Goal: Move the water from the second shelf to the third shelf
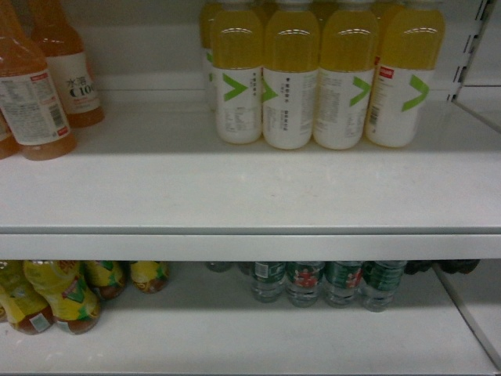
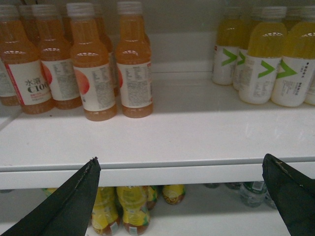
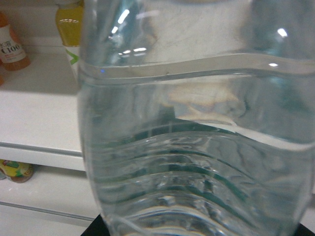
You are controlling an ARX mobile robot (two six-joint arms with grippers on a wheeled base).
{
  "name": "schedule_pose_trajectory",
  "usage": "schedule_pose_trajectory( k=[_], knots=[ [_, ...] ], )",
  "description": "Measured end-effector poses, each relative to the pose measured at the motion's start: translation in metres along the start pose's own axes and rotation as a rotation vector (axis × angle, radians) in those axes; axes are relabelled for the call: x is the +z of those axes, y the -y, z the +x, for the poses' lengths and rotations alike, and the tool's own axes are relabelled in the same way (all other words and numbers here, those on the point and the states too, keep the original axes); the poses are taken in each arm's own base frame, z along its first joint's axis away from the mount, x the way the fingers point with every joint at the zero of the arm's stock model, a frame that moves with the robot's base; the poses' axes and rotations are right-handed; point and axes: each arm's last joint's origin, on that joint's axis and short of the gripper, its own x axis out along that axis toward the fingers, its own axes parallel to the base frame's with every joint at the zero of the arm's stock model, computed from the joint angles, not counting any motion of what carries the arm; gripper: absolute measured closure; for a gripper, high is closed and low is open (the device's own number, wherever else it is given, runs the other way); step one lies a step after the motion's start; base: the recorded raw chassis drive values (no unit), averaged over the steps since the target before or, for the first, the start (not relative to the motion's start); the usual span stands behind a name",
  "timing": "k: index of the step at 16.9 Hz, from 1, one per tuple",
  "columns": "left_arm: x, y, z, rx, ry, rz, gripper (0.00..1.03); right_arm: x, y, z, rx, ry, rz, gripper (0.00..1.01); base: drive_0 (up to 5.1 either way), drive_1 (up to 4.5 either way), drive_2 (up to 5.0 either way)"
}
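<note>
The orange drink bottles [image 2: 93,73] carry white labels reading "水溶 C100", plain in the left wrist view and on one bottle at the head view's upper left. Beside them on the same white shelf [image 1: 250,196] stand yellow drink bottles [image 1: 321,78] with white labels marked by a green V. On the shelf below, the head view shows green-labelled water bottles [image 1: 329,283] in a row at the back, and yellow-wrapped tea-coloured bottles [image 1: 55,301] to the left; their print is too small to read. Only the right wrist view shows the water [image 3: 197,147]: a clear ribbed plastic bottle filling the frame, very close to the camera, in front of the shelf edge; the right gripper's dark fingertips show at the bottom on both sides, holding it between them. The left gripper [image 2: 182,196] hangs spread wide before the shelf lip, holding nothing.
</note>
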Motion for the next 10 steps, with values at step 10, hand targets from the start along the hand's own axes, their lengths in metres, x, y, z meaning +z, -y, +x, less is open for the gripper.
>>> schedule_pose_trajectory(
  k=[10],
  knots=[
    [0.0,0.0,0.0,0.0,0.0,0.0,0.05,0.0001,0.0,0.0,0.0,0.002,0.0,0.61,-5.0,2.41,2.4]
  ],
)
